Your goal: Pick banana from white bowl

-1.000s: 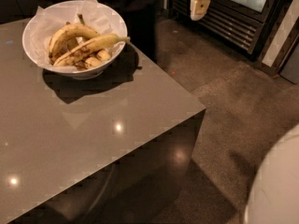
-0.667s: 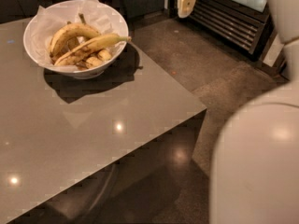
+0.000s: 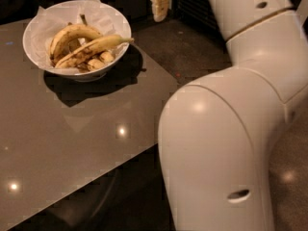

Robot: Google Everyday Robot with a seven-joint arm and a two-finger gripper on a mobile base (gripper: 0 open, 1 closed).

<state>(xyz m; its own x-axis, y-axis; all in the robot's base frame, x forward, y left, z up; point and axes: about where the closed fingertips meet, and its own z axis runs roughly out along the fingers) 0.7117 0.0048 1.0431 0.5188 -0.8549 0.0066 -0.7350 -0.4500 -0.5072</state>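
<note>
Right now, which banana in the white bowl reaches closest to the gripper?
The long, nearly straight banana: its thin stem pokes right toward the gripper hanging at the top edge. The curved banana lies behind it in the white bowl.

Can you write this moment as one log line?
long speckled yellow banana: in paper-lined round white bowl | tool: right of bowl, past table edge

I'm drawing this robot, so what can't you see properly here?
Camera view:
- gripper, top middle beyond the table: cut off by the top edge.
- Pieces under the banana in the white bowl: partly covered by it.
- Floor at right: hidden by the robot arm.
</note>
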